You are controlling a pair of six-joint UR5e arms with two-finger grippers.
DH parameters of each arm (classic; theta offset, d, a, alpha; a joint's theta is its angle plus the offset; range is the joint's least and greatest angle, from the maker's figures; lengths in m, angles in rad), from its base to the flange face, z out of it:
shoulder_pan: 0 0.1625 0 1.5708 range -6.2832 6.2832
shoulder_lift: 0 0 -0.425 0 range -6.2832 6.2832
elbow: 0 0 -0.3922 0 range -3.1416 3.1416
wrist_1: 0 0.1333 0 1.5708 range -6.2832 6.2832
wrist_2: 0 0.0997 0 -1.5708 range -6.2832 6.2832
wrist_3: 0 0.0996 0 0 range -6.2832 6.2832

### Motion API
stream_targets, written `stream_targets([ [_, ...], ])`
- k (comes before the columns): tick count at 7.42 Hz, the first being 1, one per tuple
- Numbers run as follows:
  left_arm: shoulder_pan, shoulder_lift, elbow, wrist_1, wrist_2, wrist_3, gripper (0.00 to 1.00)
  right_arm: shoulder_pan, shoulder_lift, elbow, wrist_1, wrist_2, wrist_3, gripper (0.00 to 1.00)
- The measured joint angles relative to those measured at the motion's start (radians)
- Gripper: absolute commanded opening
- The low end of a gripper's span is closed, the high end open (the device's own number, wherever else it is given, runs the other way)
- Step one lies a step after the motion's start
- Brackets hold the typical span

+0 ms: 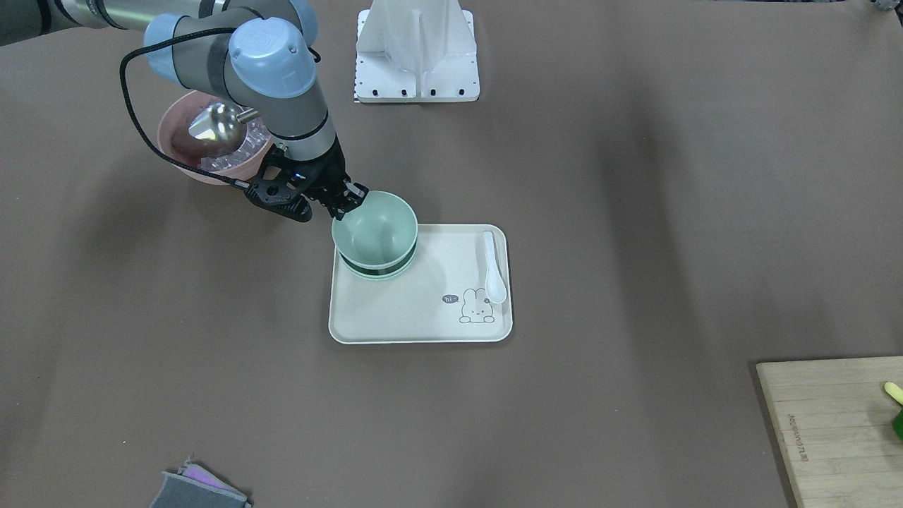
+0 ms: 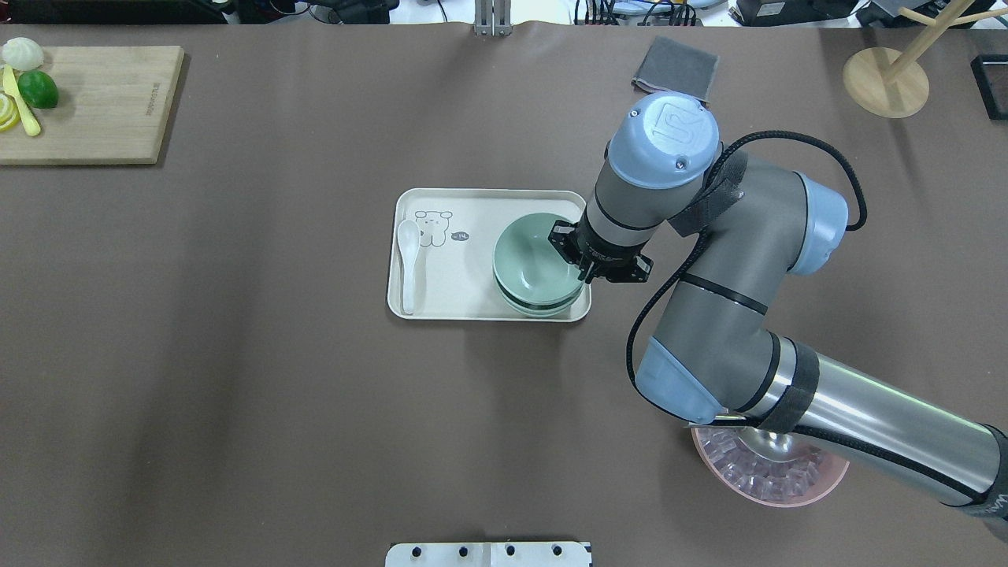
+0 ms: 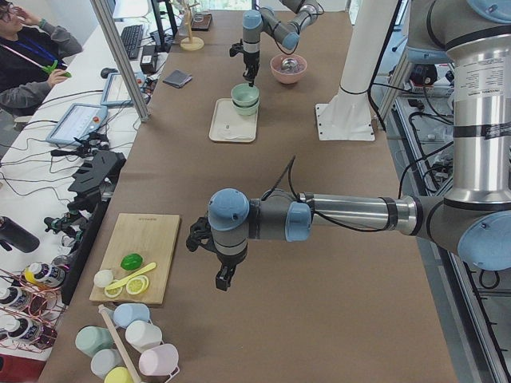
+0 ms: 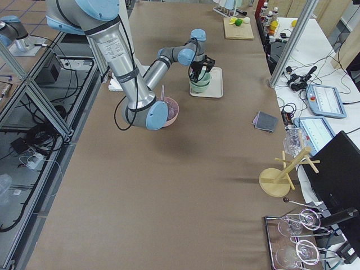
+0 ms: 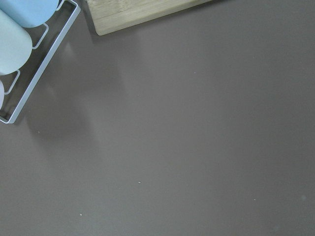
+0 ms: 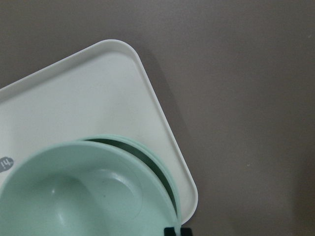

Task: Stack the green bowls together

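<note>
On tray (image 1: 395, 314), R tool (image 1: 350, 200) grips top green bowl (image 1: 377, 227), mouth up; L tool (image 3: 223, 282) unclear.

I read wide bare brown desk (image 2: 236, 394) on robot's left of cream rectangular tray (image 2: 465, 287), and between tray and white mount plate (image 2: 488, 554): open passage. Tray's right end filled by stack of pale mint-green plastic bowls (image 2: 539, 309). Right gripper (image 2: 575, 260) clamps top bowl (image 2: 531, 252) at rim. Right arm (image 2: 709, 315) slants over that side and over pink bowl with metal scoop (image 2: 756, 476). White plastic spoon (image 2: 408, 264) lines tray's left edge. Left gripper (image 3: 224, 278) hangs over bare desk, white wire rack of pastel cups (image 5: 44, 63) near.
</note>
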Motion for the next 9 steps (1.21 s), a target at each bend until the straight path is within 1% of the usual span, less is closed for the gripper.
stream_targets([
  [9, 0.001, 0.0, 0.002, 0.0, 0.0, -0.003, 0.99, -0.01, -0.004, -0.019, 0.014, 0.0, -0.01, 0.0],
])
